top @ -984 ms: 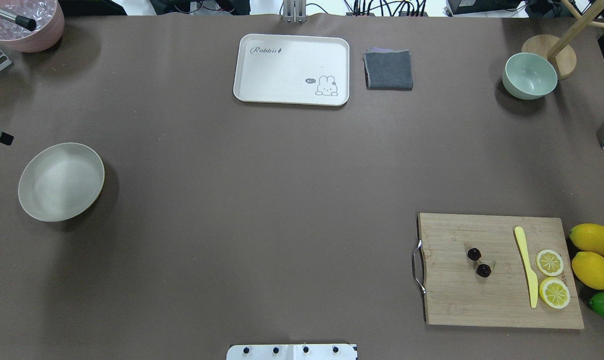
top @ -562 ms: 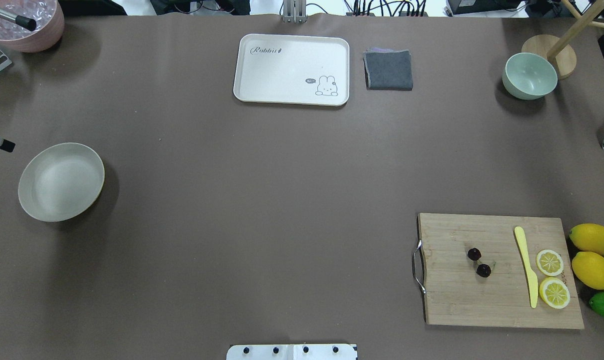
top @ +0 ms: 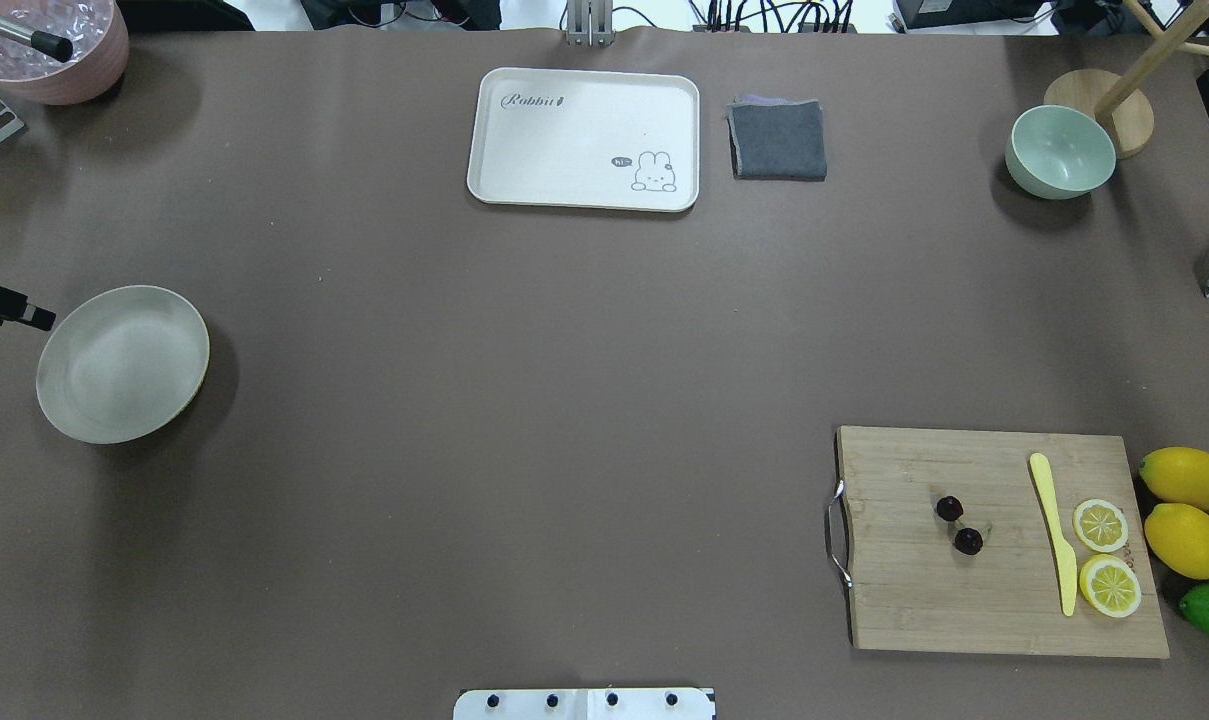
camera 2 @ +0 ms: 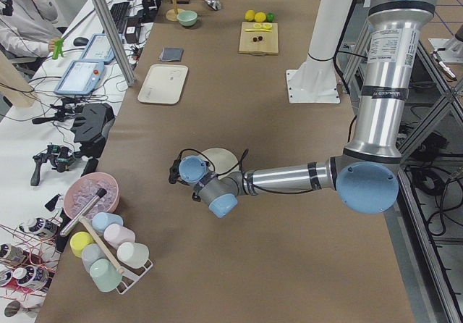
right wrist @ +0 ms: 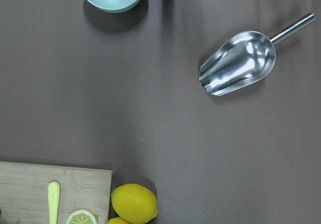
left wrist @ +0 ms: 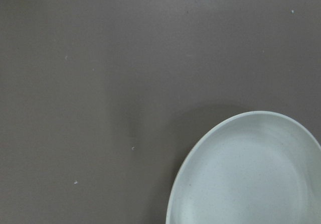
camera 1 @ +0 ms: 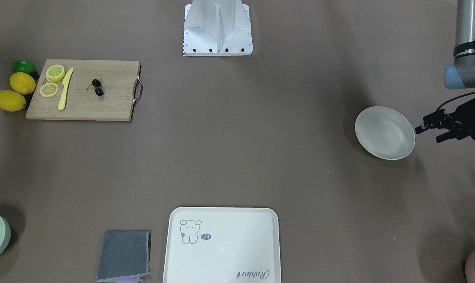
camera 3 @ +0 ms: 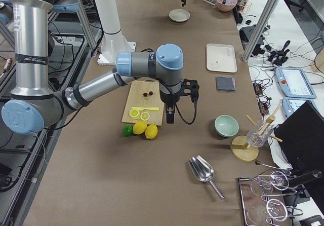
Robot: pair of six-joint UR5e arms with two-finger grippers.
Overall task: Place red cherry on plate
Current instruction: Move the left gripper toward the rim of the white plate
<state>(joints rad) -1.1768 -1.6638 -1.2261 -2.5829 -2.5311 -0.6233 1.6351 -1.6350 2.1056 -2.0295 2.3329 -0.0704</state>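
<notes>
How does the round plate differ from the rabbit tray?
The plate is round; the tray is rectangular with rounded corners. The plate is plain; the tray bears a rabbit drawing and lettering. The plate lies on the robot's left, the tray far across, centred. Both are cream and empty.

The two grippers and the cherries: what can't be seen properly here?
- Right gripper: only in the right side view, though large there; open or shut unclear.
- Left gripper: partly cut by the front view's edge; overhead shows only a tip.
- Red cherry: stems too thin overhead; outside both wrist views.
</notes>
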